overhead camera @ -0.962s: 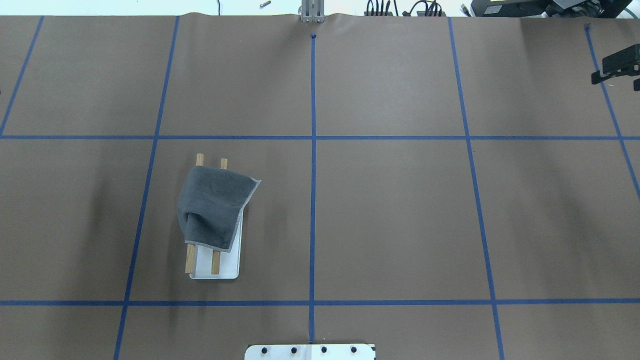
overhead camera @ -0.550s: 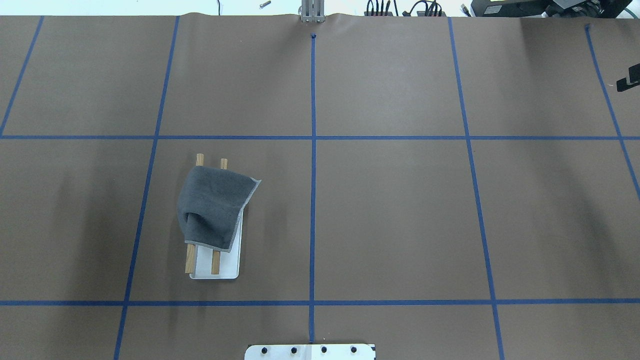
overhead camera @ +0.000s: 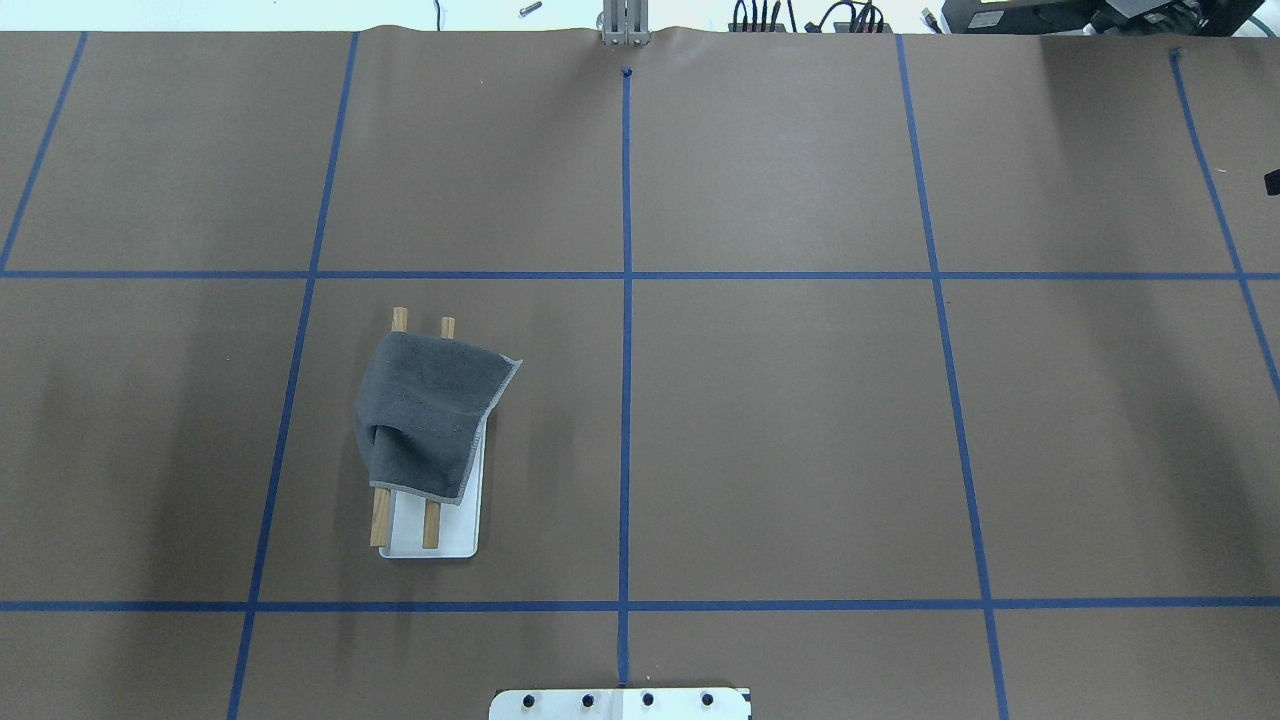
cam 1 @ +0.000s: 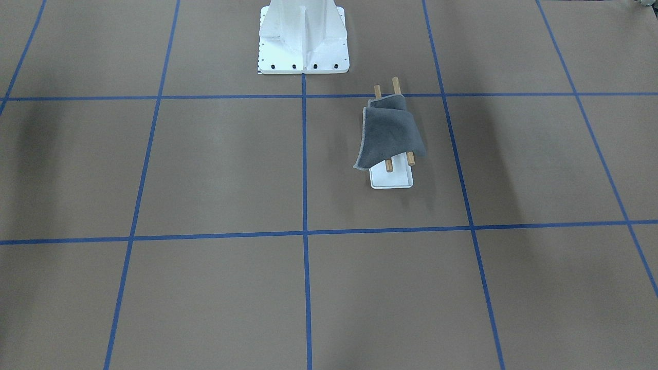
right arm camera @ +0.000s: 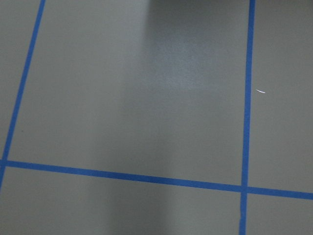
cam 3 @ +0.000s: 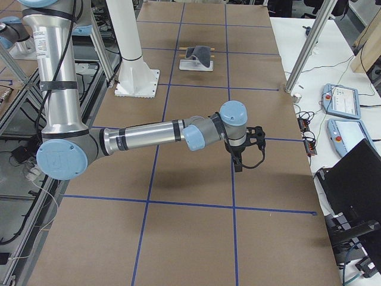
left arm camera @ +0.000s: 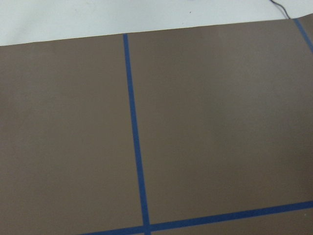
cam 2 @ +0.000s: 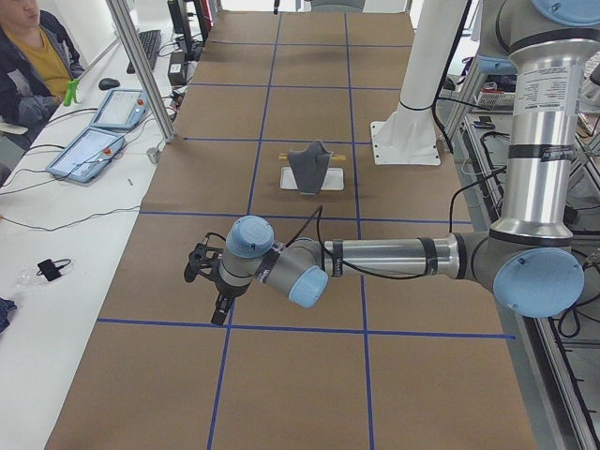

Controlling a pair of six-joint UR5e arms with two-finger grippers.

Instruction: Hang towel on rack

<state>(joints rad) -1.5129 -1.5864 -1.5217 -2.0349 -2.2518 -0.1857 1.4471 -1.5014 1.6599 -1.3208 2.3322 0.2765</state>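
While towel (overhead camera: 425,415) drapes rack (overhead camera: 452,528), left tool (cam 2: 203,296), right tool (cam 3: 250,152) well away

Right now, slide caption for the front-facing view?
Grey towel draped over the two-dowel rack, near the white pedestal; no arm in frame.

- The right gripper (cam 3: 238,162) has moved outward, towards the right edge of the overhead view.
- One second ago part of the claw showed in that view. Half a second ago only a smaller part of it showed. Now only a small dark piece remains at the edge, a little lower than before.
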